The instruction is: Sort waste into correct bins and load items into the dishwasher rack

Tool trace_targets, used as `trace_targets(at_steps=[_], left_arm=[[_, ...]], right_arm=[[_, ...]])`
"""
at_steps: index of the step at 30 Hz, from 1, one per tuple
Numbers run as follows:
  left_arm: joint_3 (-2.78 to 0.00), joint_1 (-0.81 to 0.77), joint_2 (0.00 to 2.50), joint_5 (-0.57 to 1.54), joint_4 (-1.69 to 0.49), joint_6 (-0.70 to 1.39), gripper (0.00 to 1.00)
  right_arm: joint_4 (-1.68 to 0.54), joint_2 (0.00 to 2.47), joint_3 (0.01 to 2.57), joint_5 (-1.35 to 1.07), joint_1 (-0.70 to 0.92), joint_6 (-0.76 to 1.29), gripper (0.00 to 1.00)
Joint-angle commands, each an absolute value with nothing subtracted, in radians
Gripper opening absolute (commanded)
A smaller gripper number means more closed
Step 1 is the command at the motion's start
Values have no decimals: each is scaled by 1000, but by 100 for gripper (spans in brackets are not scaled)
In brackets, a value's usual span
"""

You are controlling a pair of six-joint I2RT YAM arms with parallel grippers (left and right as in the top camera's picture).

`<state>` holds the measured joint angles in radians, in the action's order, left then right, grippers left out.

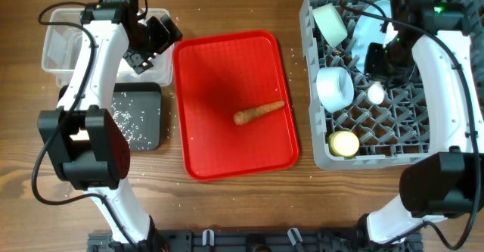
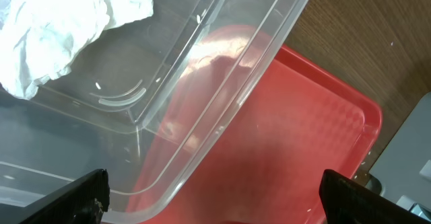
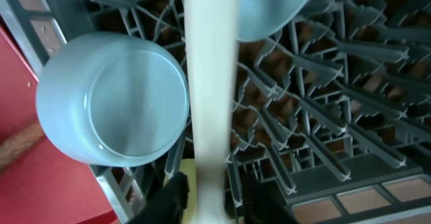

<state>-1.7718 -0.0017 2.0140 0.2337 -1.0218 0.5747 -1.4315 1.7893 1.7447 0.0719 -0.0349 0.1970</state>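
Left of the red tray [image 1: 227, 70], your left claw [image 2: 214, 196] spread wide above the tub [image 2: 222, 69], right of it, your right claw [image 3: 217, 207] over the rack [image 1: 318, 142], hold on spoon [image 3: 210, 83] unclear.

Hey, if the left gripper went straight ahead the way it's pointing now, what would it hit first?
Most likely the clear tub: its wall and rim cross directly ahead of the left gripper, whose jaws are open. The red tray shows beyond it, though depth is hard to judge.
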Motion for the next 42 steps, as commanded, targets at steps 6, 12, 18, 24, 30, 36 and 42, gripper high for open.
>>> trace_targets(at_steps=[6,12,18,24,30,36,42], left_arm=[[-1766,-2,2009,235,-1022,584,100],[-1766,-2,2009,235,-1022,584,100],[-1766,-2,2009,235,-1022,584,100],[-1766,-5,2009,271,-990,583,100],[-1766,-205,2009,350,-980,279,83],[-1766,-532,2020,16,-992,-65,92],[-1766,-592,2095,15,-1068,-418,83]], right_arm=[[-1399,1795,1728,67,-43,184,55],[-1353,1768,1806,-153,0,34,56],[-1222,1745,1806,-169,255,63,63],[-1209,1736,1806,-97,253,132,65],[-1226,1715,1806,-119,25,134,66],[-1235,1715,1806,-136,-35,130,68],[-1258,1715,1806,-136,-34,120,69]])
